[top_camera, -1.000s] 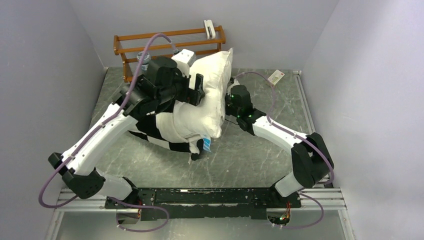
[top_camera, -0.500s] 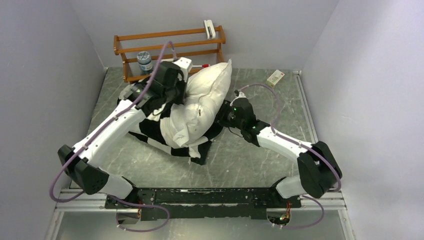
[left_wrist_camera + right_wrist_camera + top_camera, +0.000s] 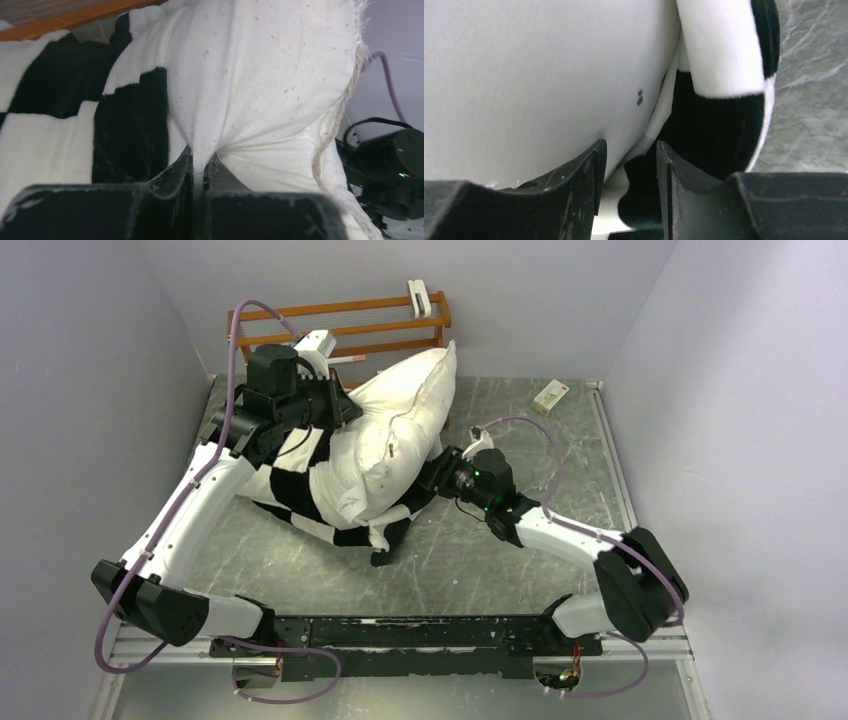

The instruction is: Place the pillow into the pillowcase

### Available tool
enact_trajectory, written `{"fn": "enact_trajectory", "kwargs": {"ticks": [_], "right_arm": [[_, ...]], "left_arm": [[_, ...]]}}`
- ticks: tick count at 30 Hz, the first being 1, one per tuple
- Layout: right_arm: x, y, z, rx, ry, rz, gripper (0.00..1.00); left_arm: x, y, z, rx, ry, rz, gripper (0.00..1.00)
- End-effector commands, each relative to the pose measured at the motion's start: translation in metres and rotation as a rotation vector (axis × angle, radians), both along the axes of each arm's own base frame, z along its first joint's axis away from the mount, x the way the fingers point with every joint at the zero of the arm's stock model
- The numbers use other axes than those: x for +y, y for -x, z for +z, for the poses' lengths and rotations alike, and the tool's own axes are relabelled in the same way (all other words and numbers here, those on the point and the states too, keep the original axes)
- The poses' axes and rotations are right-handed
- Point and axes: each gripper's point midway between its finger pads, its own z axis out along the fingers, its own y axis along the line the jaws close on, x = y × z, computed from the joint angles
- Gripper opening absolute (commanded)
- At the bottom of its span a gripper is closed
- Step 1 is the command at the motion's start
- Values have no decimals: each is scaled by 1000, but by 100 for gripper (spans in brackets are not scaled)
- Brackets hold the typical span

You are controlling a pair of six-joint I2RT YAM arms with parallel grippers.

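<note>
One white pillow stood tilted mid-table. Its long axis ran from near-left, lower end sunk in the checkered pillowcase, up to a far-right corner by the back wall. Left gripper, arm stretched fwd, was pinched tight on a fold of pillow cloth. Right gripper, forearm low and reaching left, was partly open against the pillow's side, w/ pillowcase plush showing in the gap.
</note>
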Motion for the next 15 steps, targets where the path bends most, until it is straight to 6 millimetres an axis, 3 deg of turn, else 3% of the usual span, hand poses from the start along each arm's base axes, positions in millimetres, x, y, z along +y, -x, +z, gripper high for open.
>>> {"fn": "enact_trajectory", "kwargs": {"ticks": [1, 8, 15], "right_arm": [[19, -22, 12, -41, -18, 1, 45], [12, -47, -48, -23, 132, -109, 46], [5, -62, -72, -109, 249, -172, 62]], "left_arm": [[8, -13, 28, -90, 89, 40, 5], [16, -18, 23, -63, 124, 75, 5], [26, -20, 23, -33, 220, 98, 5]]}}
